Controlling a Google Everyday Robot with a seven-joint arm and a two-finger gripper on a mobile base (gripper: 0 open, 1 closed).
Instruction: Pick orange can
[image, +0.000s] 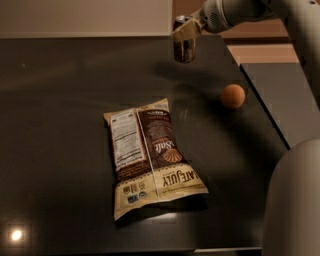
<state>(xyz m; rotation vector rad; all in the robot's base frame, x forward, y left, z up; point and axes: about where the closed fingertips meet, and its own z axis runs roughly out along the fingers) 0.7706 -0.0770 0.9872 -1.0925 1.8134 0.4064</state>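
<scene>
Near the back edge of the dark desk (60, 100), the robot's claw (186, 31) is clamping the top of the orange can (184, 50). The pick is seemingly entering its lift, though whether the base is clearing the desk is unclear. The next move is likely calling for a straight, steady raise. The can is showing a dark brownish body and standing upright.

On the chip bag (155, 157) you can read "LATE JULY", upside down, and perhaps "Salt"; the gripper (184, 36) at top clasps the orange can (184, 52), label unreadable.
</scene>
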